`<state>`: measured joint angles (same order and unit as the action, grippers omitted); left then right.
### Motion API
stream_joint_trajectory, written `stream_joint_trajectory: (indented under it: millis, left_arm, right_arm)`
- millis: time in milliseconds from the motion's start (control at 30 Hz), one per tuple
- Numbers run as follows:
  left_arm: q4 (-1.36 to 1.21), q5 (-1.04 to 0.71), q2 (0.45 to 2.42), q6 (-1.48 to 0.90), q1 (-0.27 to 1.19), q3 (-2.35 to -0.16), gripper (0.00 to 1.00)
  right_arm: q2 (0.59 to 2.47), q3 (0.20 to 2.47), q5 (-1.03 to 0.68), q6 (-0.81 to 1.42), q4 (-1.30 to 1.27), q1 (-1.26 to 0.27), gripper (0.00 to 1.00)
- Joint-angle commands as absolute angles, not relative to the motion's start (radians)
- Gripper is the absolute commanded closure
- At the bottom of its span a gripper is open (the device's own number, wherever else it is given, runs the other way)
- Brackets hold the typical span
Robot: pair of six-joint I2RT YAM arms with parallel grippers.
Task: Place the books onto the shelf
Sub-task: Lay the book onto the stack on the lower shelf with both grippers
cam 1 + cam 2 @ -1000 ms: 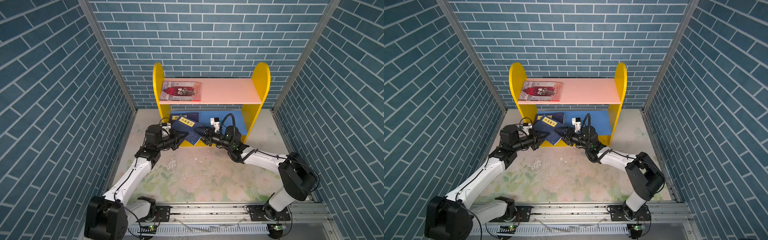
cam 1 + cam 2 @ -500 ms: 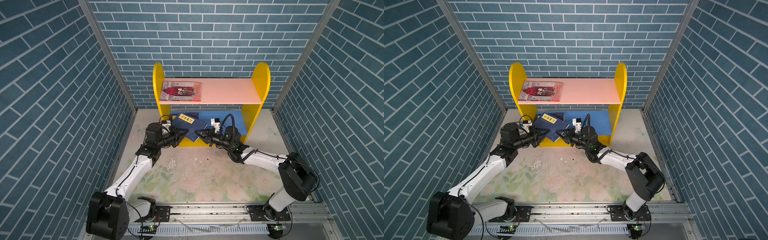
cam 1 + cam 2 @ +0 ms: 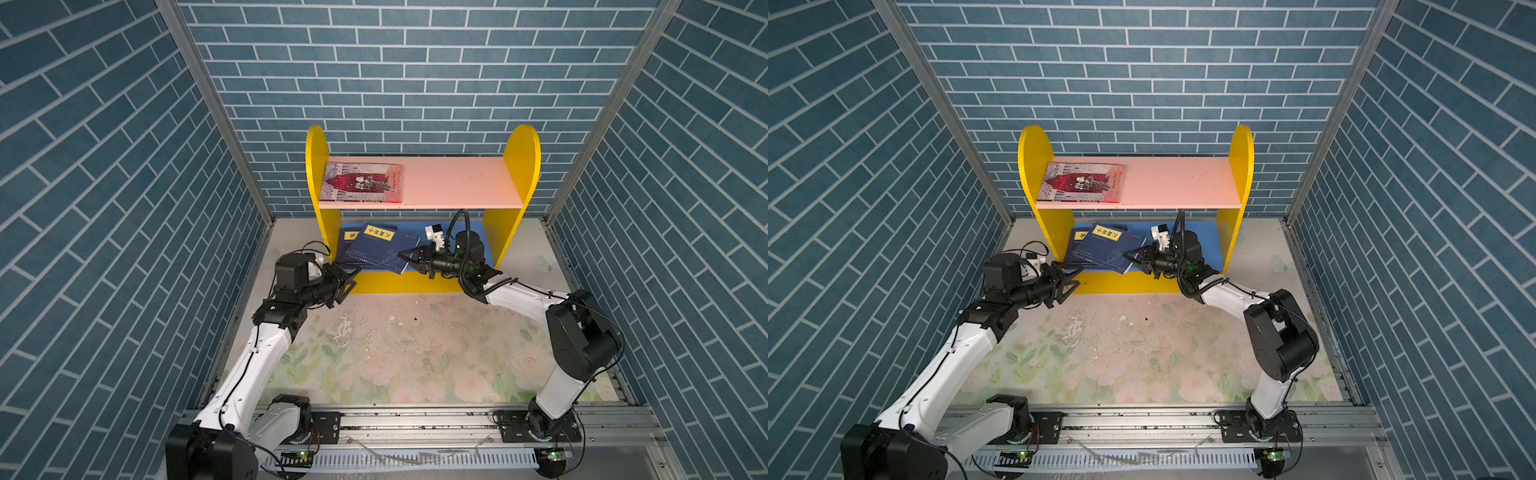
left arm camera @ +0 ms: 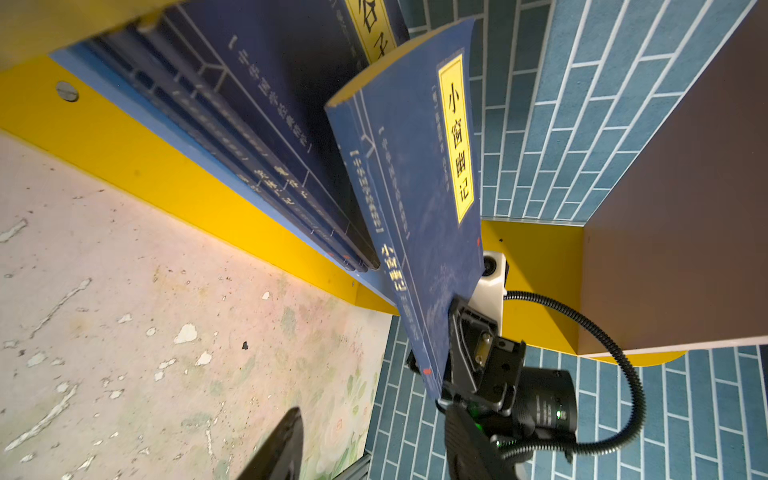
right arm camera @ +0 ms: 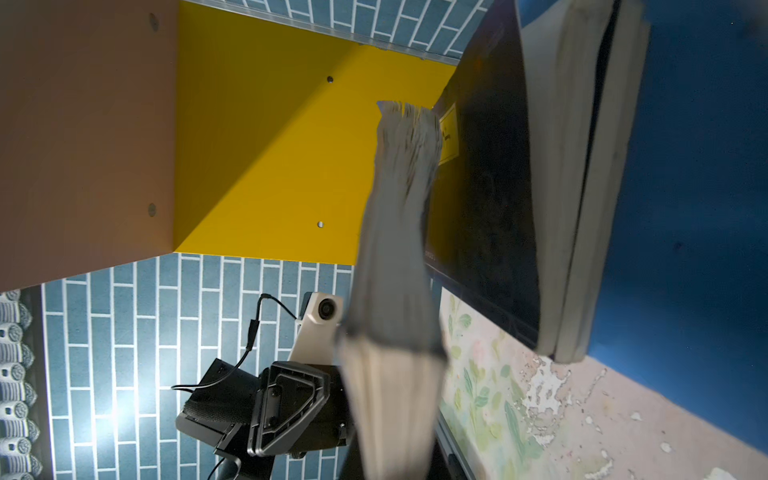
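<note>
- Under the pink board (image 3: 457, 183) of the shelf (image 3: 524, 158), the rear of the blue lower board (image 3: 1209, 237) was visible in both top views.
- On that board, the top navy book (image 3: 376, 249) covered most of the navy stack (image 3: 344, 249); its count was unclear.
- Before the shelf, one finger (image 4: 279, 446) of the left gripper (image 3: 353, 279) was blurred and cut off in the left wrist view.

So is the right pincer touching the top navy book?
Touching. The left wrist view shows the right pincer clamped on the corner of the top navy book.
</note>
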<state>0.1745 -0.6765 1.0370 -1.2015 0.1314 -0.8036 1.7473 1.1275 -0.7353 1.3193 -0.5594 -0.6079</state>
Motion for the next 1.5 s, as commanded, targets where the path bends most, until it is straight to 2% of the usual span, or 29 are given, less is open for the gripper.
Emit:
stream_joint_trajectory:
  millis: [0,167,700,1067,1133,1333,1467]
  left_arm:
    - [0.231,-0.681,1.013,-1.157,0.126,-0.802,0.43]
    - [0.222,-0.675,1.011,-1.157,0.124,-0.795,0.43]
    - [0.202,-0.668,1.023,-1.16,0.123,-0.799,0.41]
    - [0.197,-0.669,1.023,-1.169,0.123,-0.79,0.41]
    - [0.196,-0.668,1.023,-1.169,0.123,-0.79,0.41]
    - [0.189,-0.669,1.023,-1.175,0.123,-0.793,0.4]
    - [0.183,-0.67,1.027,-1.181,0.123,-0.791,0.4]
  right_arm:
    - [1.764,1.229,-0.863,1.174,-0.426,-0.589,1.0]
    - [1.809,1.352,-0.917,1.042,-0.215,-0.565,1.0]
    - [1.949,1.456,-0.982,1.034,-0.234,-0.514,0.99]
    - [2.066,1.578,-1.023,1.02,-0.16,-0.512,0.9]
    - [2.078,1.6,-1.024,1.009,-0.139,-0.512,0.85]
    - [2.076,1.633,-0.986,0.95,-0.046,-0.507,0.59]
    - [2.067,1.643,-0.957,0.937,-0.024,-0.506,0.52]
